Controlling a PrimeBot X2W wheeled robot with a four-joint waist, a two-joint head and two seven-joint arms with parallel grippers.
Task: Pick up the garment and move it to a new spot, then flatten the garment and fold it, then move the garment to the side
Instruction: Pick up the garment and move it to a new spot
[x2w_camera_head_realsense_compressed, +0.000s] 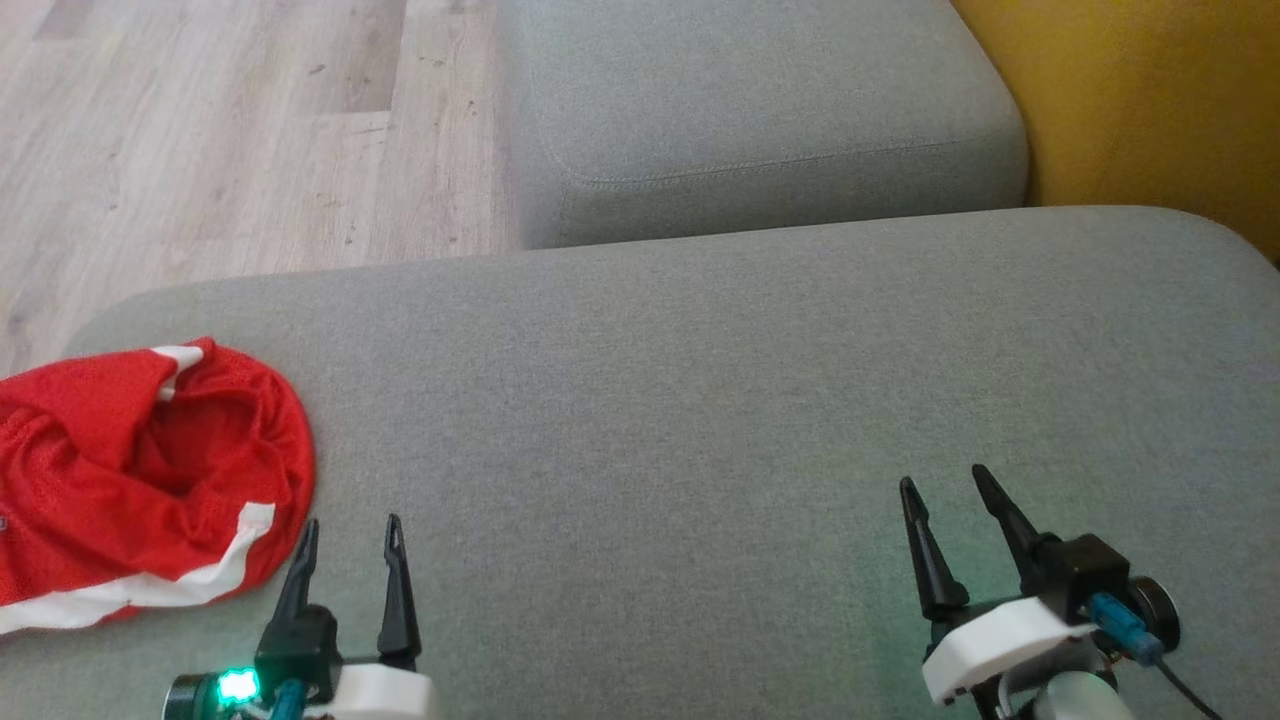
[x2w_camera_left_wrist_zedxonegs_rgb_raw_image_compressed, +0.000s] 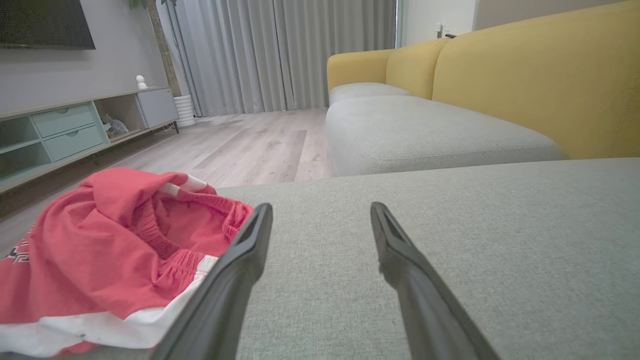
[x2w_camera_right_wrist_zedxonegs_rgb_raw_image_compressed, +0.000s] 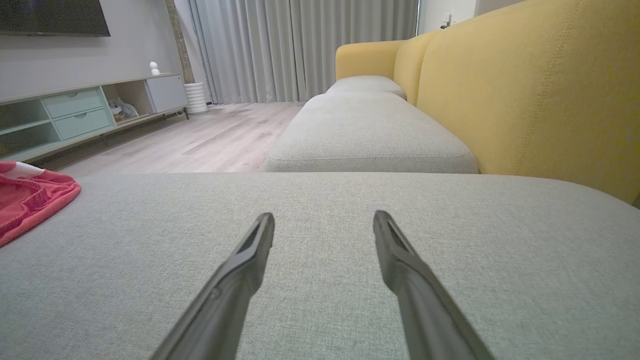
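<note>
Here's what I had on screen: the crumpled red mesh garment with white trim (x2w_camera_head_realsense_compressed: 130, 480) sat in a heap at the far left of the wide grey fabric sofa cushion (x2w_camera_head_realsense_compressed: 650, 400), close to the cushion's left edge and running off the left side of the head view. The left gripper (x2w_camera_head_realsense_compressed: 352, 525) was right next to it, fingers spread wide apart and empty, pointing forward along the cushion. So the garment lay to the left of those fingers and a little ahead of them, not between them. In the left wrist view the white hem sat just beside the left finger; I couldn't tell whether it touched.

The right gripper (x2w_camera_head_realsense_compressed: 944, 480) was well apart from the cloth, over bare cushion on the other side, fingers likewise wide apart and holding nothing.

The heap's long axis ran roughly crosswise to the fingers, with the white band slanting back toward me. My read was that the pick-up hadn't begun, and that it was the left arm's job: swing left, come down over the bunched waistband, then close.
</note>
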